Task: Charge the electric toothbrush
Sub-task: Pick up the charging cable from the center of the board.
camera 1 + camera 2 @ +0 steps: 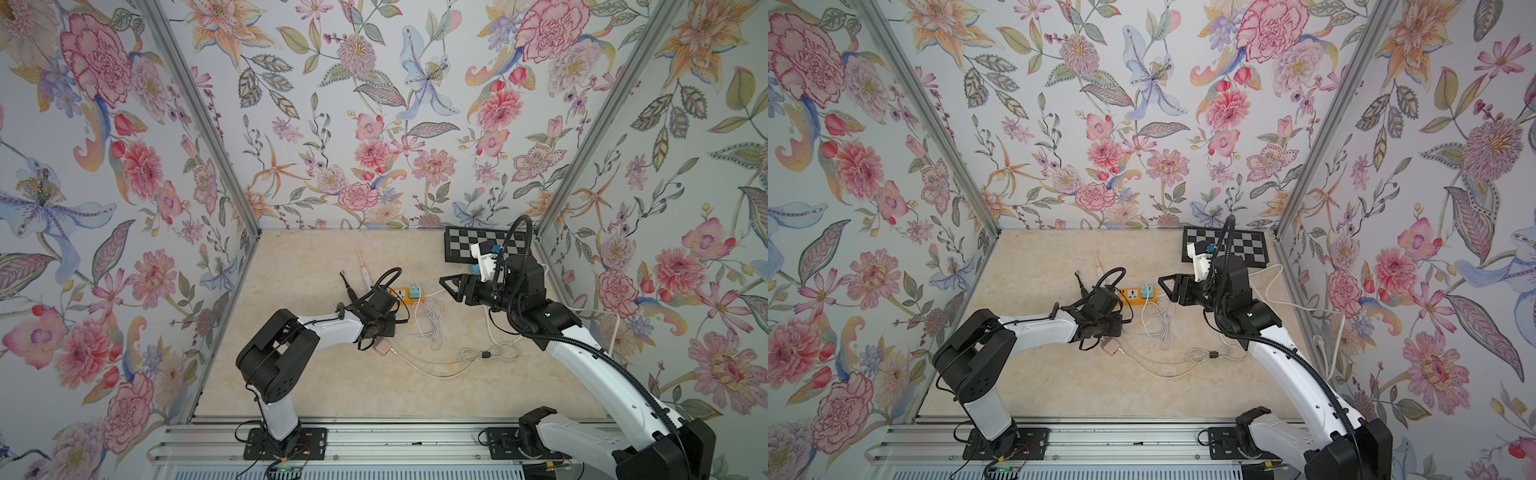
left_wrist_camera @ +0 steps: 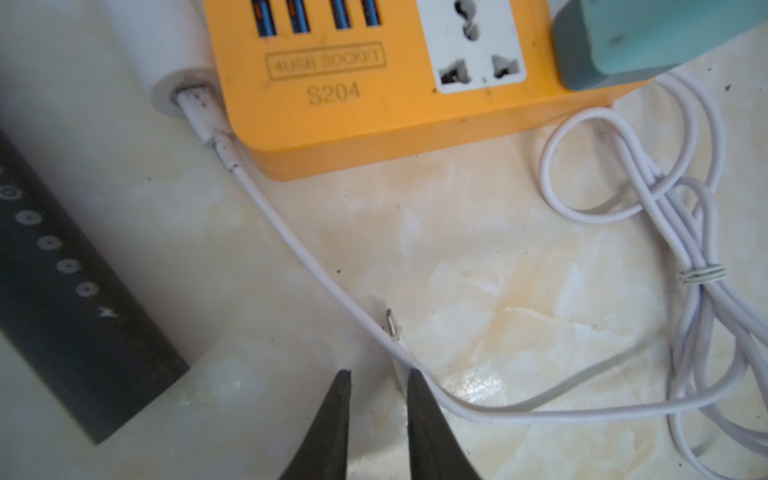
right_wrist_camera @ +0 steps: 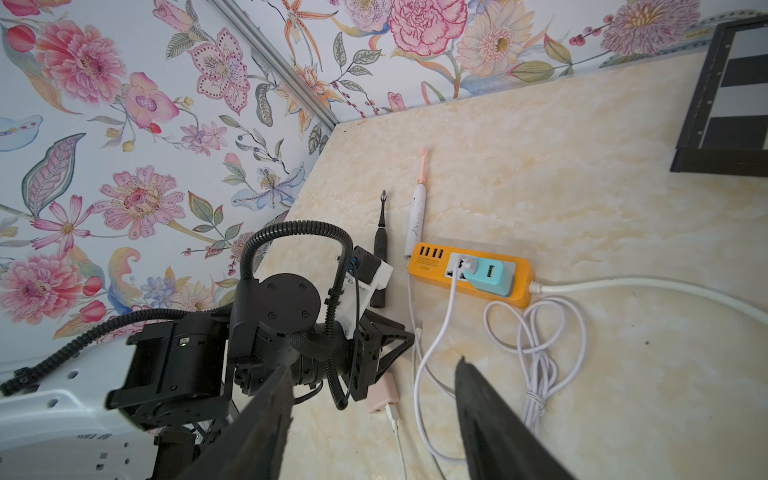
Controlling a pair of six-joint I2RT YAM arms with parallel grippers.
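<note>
A white electric toothbrush (image 3: pixel 417 216) with a pink head lies flat next to an orange power strip (image 3: pixel 521 270). In the left wrist view a white cable plug (image 2: pixel 199 112) sits in the base of that toothbrush (image 2: pixel 166 41). Its thin cable (image 2: pixel 299 257) runs past my left gripper (image 2: pixel 380 374). The left jaws stand a narrow gap apart with nothing between them, and the cable brushes the outside of one fingertip (image 2: pixel 415 376). In both top views the left gripper (image 1: pixel 384 328) is low beside the strip (image 1: pixel 401 294). My right gripper (image 1: pixel 451 286) hovers open and empty to the right.
A black toothbrush (image 3: pixel 379 257) lies beside the white one. A teal adapter (image 3: pixel 488 274) is plugged into the strip. A loose connector tip (image 2: pixel 390 322), a coiled cable bundle (image 1: pixel 430 320) and a pink adapter (image 3: pixel 382 395) lie on the table. A checkerboard (image 1: pixel 469 245) sits at the back right.
</note>
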